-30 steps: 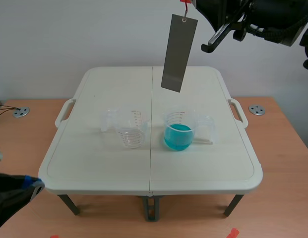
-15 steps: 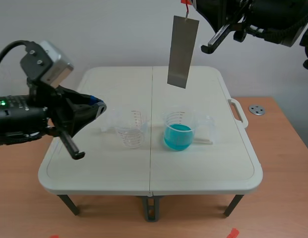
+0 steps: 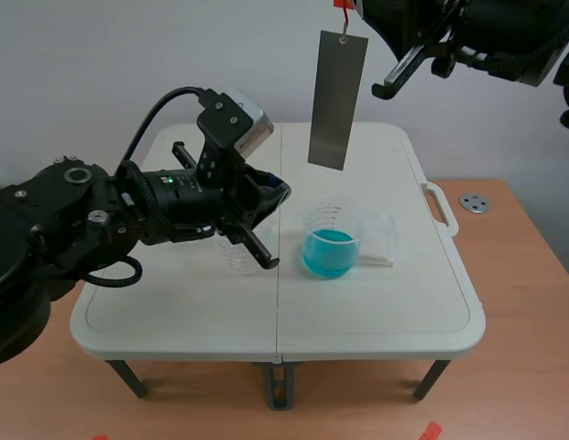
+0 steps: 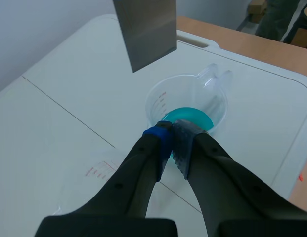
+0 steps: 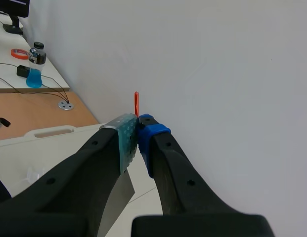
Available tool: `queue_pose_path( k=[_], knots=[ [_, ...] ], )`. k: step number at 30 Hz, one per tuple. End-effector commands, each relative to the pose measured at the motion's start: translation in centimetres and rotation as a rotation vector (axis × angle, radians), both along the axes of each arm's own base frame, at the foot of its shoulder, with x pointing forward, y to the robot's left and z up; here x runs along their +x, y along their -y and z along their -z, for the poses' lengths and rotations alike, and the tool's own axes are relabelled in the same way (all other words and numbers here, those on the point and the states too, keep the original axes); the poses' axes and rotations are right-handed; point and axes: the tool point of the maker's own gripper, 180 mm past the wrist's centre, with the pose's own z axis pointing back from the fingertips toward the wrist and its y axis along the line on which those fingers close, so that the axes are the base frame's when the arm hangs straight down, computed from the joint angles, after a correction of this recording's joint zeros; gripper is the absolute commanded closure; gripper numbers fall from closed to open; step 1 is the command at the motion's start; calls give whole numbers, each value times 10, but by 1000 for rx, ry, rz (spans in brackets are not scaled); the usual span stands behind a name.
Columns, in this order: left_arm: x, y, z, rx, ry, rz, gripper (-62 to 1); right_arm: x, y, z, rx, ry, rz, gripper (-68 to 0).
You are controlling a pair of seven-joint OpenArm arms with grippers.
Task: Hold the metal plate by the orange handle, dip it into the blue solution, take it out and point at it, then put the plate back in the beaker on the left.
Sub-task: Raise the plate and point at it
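Note:
A grey metal plate hangs upright high above the table's back, over the beaker of blue solution. Its orange handle is pinched in my right gripper, which is shut on it; the plate's edge shows under the fingers. My left gripper is shut on nothing, low over the table between the two beakers. Its tips point toward the blue beaker, with the plate's lower end hanging ahead. The empty clear beaker stands left of the blue one, partly hidden by the left arm.
Both beakers stand on a white folding table set on a wooden surface. In the right wrist view, a bottle of blue liquid and a tape roll sit on a far desk.
The left arm has swung in from the lower left to the table's middle, by the beakers. The plate hangs nearly where it was, slightly straighter.

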Motion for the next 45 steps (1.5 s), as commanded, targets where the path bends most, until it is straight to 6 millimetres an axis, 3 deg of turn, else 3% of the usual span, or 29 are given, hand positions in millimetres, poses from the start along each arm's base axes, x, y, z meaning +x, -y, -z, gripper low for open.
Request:
queue_pose_path(
  k=[1,8,15,39,45],
  knots=[
    [8,7,-15,-18,46,5,-18,-3,1,-15,18,41,-14,-15],
    [25,19,-11,1,61,-21,-18,-3,1,-15,18,41,-14,-15],
    [35,13,-7,6,103,-81,-19,-2,1,-14,13,37,-11,-15],
    [36,11,-6,26,123,-87,-18,-2,1,-14,13,37,-11,-15],
    [35,-10,5,71,121,-115,-19,-2,1,-14,13,37,-11,-15]
  ],
)
